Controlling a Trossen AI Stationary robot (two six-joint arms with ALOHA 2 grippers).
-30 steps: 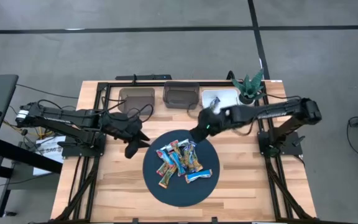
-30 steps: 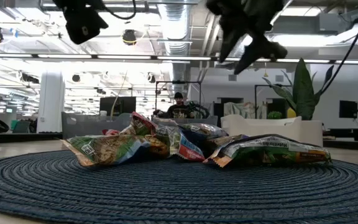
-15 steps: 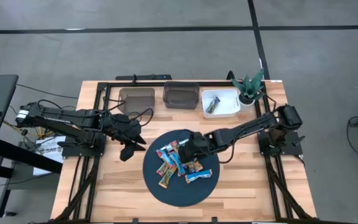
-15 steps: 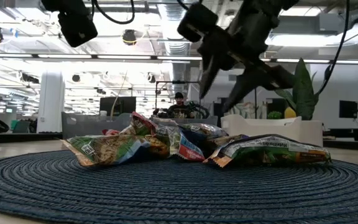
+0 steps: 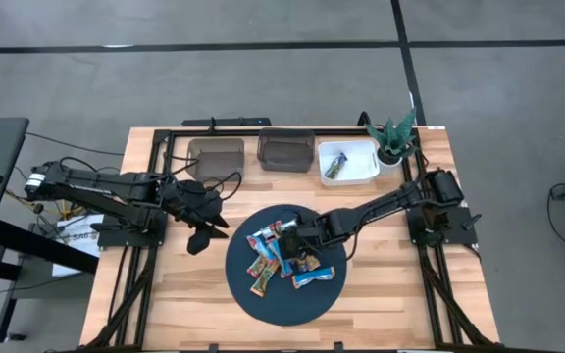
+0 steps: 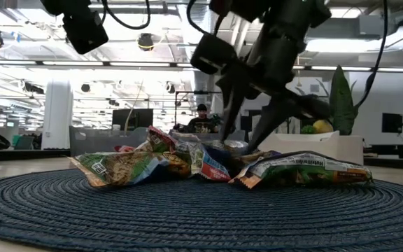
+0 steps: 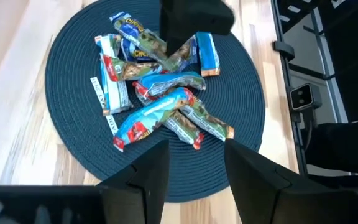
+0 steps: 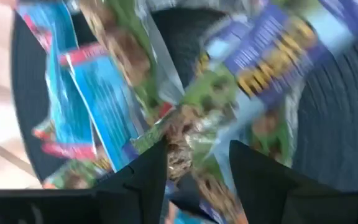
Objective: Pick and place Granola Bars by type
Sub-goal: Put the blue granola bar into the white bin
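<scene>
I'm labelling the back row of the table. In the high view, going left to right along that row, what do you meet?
Brown bin → dark bin → white bin, one bar inside → potted plant.

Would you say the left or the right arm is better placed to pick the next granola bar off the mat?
The right. The right gripper hangs open directly over the granola bars on the round mat, fingers straddling a wrapper. The left gripper waits open beside the mat, off the pile.
</scene>
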